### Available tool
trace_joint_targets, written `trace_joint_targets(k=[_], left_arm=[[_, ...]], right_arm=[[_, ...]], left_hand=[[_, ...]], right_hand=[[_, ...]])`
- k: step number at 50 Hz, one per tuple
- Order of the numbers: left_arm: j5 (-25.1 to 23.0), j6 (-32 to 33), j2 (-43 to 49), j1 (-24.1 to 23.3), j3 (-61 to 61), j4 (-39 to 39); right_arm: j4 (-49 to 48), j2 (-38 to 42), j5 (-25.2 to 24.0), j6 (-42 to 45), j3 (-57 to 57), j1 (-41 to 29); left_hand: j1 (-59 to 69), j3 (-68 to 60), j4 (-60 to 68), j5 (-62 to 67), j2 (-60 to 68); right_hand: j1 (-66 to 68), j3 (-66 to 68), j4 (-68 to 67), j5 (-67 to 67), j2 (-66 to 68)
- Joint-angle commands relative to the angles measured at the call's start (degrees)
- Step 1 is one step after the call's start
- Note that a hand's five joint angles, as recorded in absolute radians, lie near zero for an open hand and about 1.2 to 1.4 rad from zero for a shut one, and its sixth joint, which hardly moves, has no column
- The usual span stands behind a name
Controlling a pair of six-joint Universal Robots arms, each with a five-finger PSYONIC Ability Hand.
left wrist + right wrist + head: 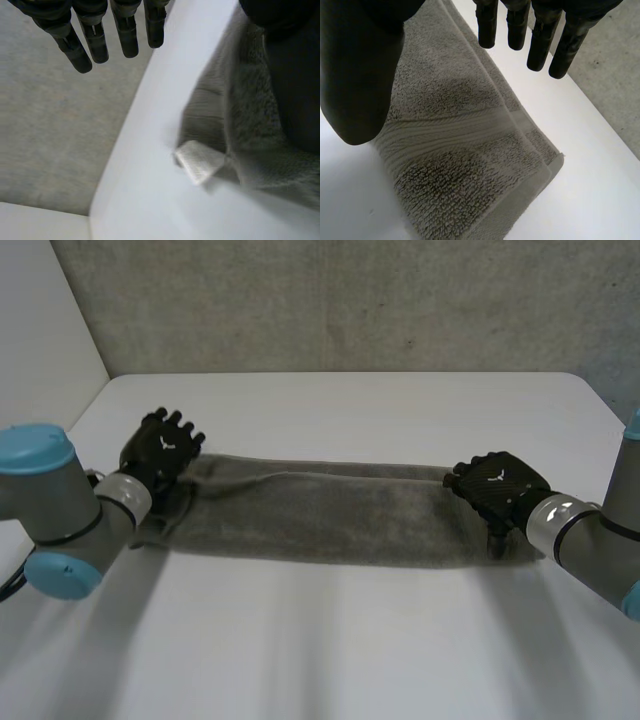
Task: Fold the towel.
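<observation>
Holding nothing, straight-fingered left hand point(160, 452) and right hand point(502, 486) at either towel point(320, 517) end; left wrist view: upturned corner point(199, 162).

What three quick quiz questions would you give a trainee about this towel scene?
1. True or false: the towel lies as a long strip on the table, reaching from one hand to the other.
2. Where is the left hand? A: at the towel's end on the robot's left. B: on the towel's middle. C: beside the right hand.
3. Fill in: in the right wrist view, the right hand's fingers are ____ (straight or curled) above the towel's end.

Key: 1 true; 2 A; 3 straight.
</observation>
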State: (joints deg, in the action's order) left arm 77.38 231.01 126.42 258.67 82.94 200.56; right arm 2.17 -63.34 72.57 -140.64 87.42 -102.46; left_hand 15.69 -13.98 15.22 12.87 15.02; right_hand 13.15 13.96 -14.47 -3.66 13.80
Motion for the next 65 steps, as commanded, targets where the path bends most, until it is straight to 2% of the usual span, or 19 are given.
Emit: trace_joint_targets(k=[1,9,15,27,40,43,47,48,50,51,53,55,58,65], left_arm=[[-0.30,0.41,6.10,0.52,-11.37,-2.36],[0.57,3.30,17.26,0.43,-27.36,-11.67],[1.10,3.84,22.55,0.08,-35.64,-15.11],[2.68,3.66,22.91,0.43,-39.17,-15.20],[3.65,2.87,21.94,2.81,-39.52,-15.82],[3.65,0.23,20.36,2.54,-38.47,-17.93],[2.95,-8.79,16.59,2.10,-36.89,-22.40],[2.95,-8.82,16.58,2.10,-36.89,-22.41],[2.95,-14.94,13.78,1.75,-36.62,-23.81],[2.95,-14.97,13.77,1.75,-36.62,-23.81],[2.86,-20.66,10.62,1.58,-35.05,-24.43],[2.69,-23.12,8.95,1.49,-33.65,-24.52],[1.11,-26.38,5.96,1.40,-29.70,-24.52],[-3.56,-26.49,1.02,0.43,-17.99,-23.99]], right_arm=[[0.02,0.68,-0.15,0.02,0.03,-0.10],[0.02,0.76,-0.06,0.02,0.03,-0.37],[0.02,0.85,-0.06,0.02,0.12,-0.19],[0.02,0.77,-0.15,0.02,0.03,-0.02],[0.02,0.77,-0.15,-0.07,0.12,-0.28],[0.02,0.77,-0.15,-0.16,0.12,-0.28],[0.02,0.68,-0.15,-0.25,0.12,-0.19],[0.02,0.68,-0.15,-0.25,0.12,-0.19],[0.02,0.68,-0.06,-0.25,0.12,-0.19],[0.02,0.68,-0.06,-0.25,0.12,-0.19],[0.02,0.68,-0.06,-0.25,0.20,-0.19],[0.11,0.76,-0.15,-0.25,0.29,-0.19],[0.11,0.68,-0.24,-0.25,0.38,-0.28],[0.20,0.68,-0.42,-0.25,0.47,-0.19]], left_hand=[[-4.46,2.75,-4.00,-11.65,-3.79],[-3.79,2.08,-3.32,-10.98,-3.12],[-3.62,1.91,-3.16,-10.81,-2.95],[-3.62,1.91,-3.16,-10.81,-2.95],[-3.79,2.08,-3.32,-10.98,-3.12],[-3.62,1.91,-3.16,-10.81,-2.95],[-3.62,1.91,-3.16,-10.81,-2.95],[-3.62,1.91,-3.16,-10.81,-2.95],[-3.79,2.08,-3.32,-10.97,-3.12],[-3.79,2.08,-3.32,-10.98,-3.12],[-3.79,2.08,-3.32,-10.97,-3.12],[-3.79,2.08,-3.32,-10.98,-3.12],[-3.96,2.25,-3.49,-11.14,-3.28],[-4.13,2.42,-3.66,-11.31,-3.45]], right_hand=[[-2.06,-2.87,3.38,2.57,-2.71],[-2.06,-2.87,3.38,2.57,-2.71],[-2.22,-3.03,3.54,2.73,-2.88],[-2.22,-3.03,3.54,2.73,-2.88],[-2.22,-3.03,3.55,2.73,-2.88],[-2.22,-3.03,3.55,2.73,-2.88],[-2.22,-3.03,3.55,2.73,-2.88],[-2.22,-3.03,3.55,2.73,-2.88],[-2.22,-3.03,3.55,2.73,-2.88],[-2.22,-3.03,3.55,2.73,-2.88],[-2.22,-3.03,3.55,2.73,-2.88],[-2.22,-3.03,3.55,2.73,-2.88],[-2.39,-3.20,3.71,2.90,-3.05],[-2.39,-3.20,3.71,2.90,-3.05]])
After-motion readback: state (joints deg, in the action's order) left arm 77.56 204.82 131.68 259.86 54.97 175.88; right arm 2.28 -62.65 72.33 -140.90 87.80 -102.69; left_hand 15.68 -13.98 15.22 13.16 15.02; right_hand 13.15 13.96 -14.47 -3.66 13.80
